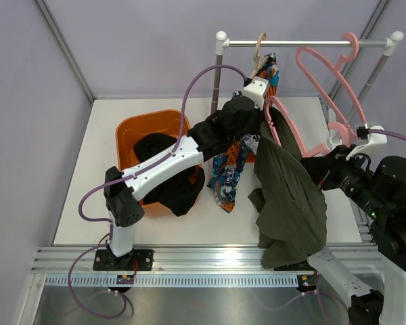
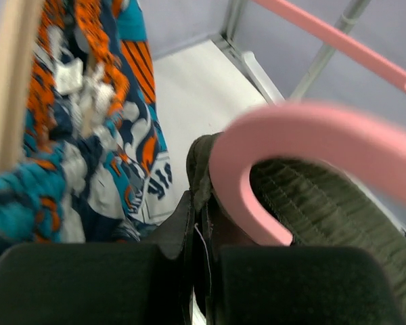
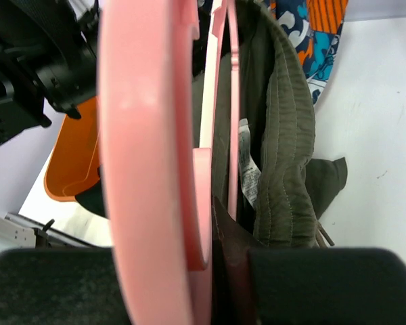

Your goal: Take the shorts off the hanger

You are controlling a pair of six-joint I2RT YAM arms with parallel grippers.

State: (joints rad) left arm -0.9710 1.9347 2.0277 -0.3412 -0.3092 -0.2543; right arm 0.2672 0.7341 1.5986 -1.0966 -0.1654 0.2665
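Observation:
The olive green shorts [image 1: 287, 196] hang from a pink hanger [image 1: 318, 81] and drape to the table's front edge. My left gripper [image 1: 262, 132] is shut on their waistband edge; the left wrist view shows the gripper [image 2: 201, 223] pinching the olive cloth [image 2: 325, 203] beside the pink hanger's curved end [image 2: 311, 128]. My right gripper [image 1: 323, 166] is shut on the pink hanger, as the right wrist view shows [image 3: 220, 230]. The patterned shorts [image 1: 229, 172] hang from a wooden hanger [image 1: 259, 51] on the rail. The black shorts [image 1: 169, 183] lie in the orange basket [image 1: 132, 128].
A white and metal clothes rail [image 1: 304, 42] stands at the back, its posts on the table. A second pink hanger's hook is up at the rail. The orange basket sits left of centre, under my left arm. Grey walls enclose the table.

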